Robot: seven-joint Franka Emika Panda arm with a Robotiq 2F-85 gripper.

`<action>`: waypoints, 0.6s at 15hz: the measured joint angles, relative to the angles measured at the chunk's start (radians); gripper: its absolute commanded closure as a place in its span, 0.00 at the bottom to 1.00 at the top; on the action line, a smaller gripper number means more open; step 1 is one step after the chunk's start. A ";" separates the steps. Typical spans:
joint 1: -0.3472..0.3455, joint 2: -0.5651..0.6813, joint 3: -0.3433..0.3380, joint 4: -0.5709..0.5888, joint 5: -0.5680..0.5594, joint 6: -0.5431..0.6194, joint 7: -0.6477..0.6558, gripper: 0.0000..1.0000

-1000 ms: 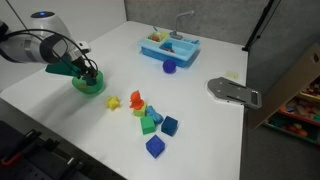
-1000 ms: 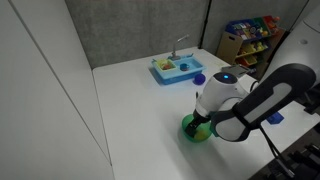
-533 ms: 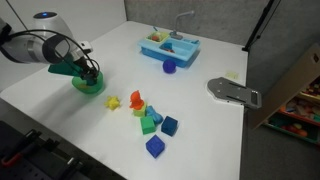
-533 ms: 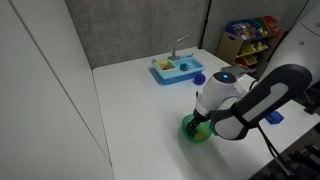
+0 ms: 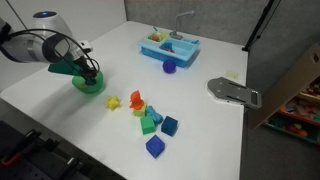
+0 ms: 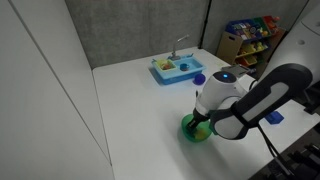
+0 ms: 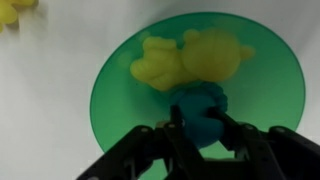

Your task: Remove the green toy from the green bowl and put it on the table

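Observation:
The green bowl (image 7: pixel 110 95) fills the wrist view, and it stands well in from the edges of the white table (image 5: pixel 205 135) in both exterior views (image 5: pixel 88 87) (image 6: pixel 193 131). Inside it lie two yellow toy pieces (image 7: pixel 190 58) and the dark green toy (image 7: pixel 200 108). My gripper (image 7: pixel 200 122) reaches down into the bowl, and its black fingers (image 7: pixel 176 128) press on both sides of the green toy. The toy rests low in the bowl. In an exterior view the gripper (image 5: pixel 91 75) hangs right over the bowl; in the other exterior view it reaches into the bowl too.
A cluster of coloured toy pieces (image 5: pixel 152 120) and a small yellow toy (image 5: pixel 113 102) lie mid-table. At the back stand a blue toy sink (image 5: pixel 169 46) and a purple piece (image 5: pixel 169 67). A grey flat object (image 5: pixel 233 91) lies near the table's edge.
The jaws have come together on the green toy inside the bowl. The arm has hardly moved.

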 measured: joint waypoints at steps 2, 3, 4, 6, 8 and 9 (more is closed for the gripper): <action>0.003 -0.025 -0.002 -0.005 0.000 -0.002 0.002 0.88; 0.005 -0.043 -0.004 -0.010 0.000 -0.003 0.004 0.88; 0.007 -0.064 -0.006 -0.018 0.000 -0.003 0.006 0.88; 0.009 -0.110 -0.006 -0.039 0.000 -0.005 0.009 0.88; 0.010 -0.163 -0.009 -0.066 -0.001 -0.007 0.011 0.88; 0.011 -0.192 -0.015 -0.081 -0.003 -0.008 0.012 0.89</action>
